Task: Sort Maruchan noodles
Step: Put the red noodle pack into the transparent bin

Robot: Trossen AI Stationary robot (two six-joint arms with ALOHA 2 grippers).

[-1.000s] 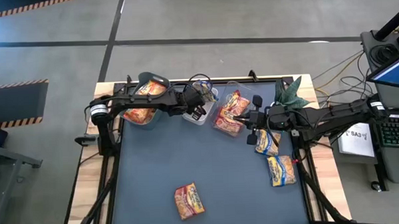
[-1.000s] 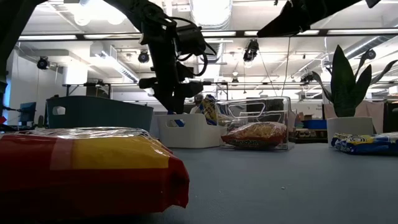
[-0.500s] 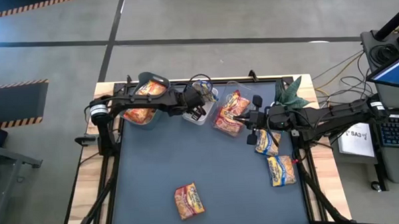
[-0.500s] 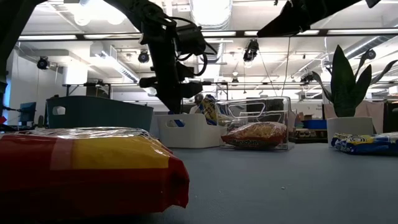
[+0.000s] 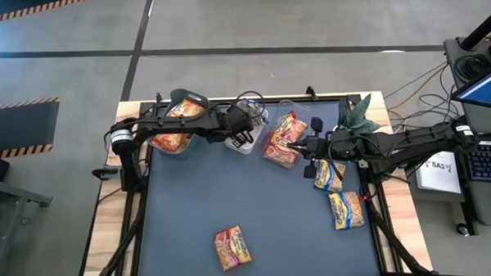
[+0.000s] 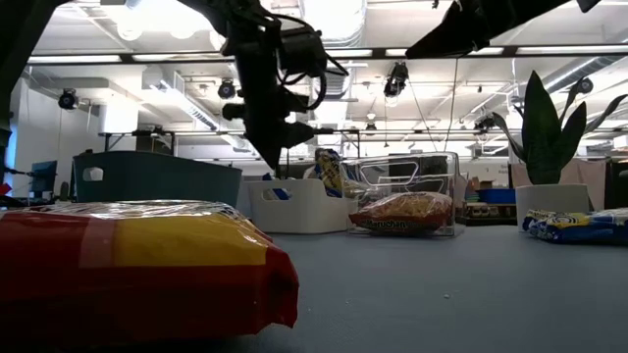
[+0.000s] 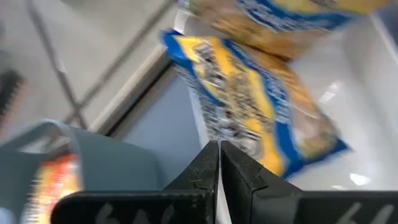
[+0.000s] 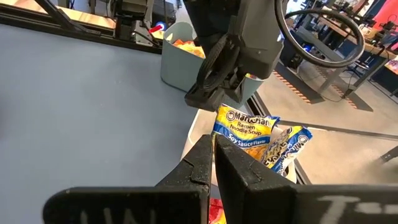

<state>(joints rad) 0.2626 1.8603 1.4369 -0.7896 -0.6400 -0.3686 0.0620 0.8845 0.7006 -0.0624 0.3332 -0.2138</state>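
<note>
Above white bin (image 5: 247, 139), left gripper (image 5: 244, 138) hovered, fingers pressed together, holding nothing. Directly beneath it, blue-and-yellow packets (image 7: 261, 106) lay in that bin, crinkly, glossy. Beside it, grey-green bin (image 5: 178, 124) held orange-red packets (image 5: 175, 128). Right gripper (image 5: 305, 148), also closed and empty, sat by clear bin (image 5: 288, 130) holding two more orange-red packets (image 6: 405, 211). Loose packets (image 5: 346, 209) lay beyond; one red packet (image 5: 233, 247) well apart.
</note>
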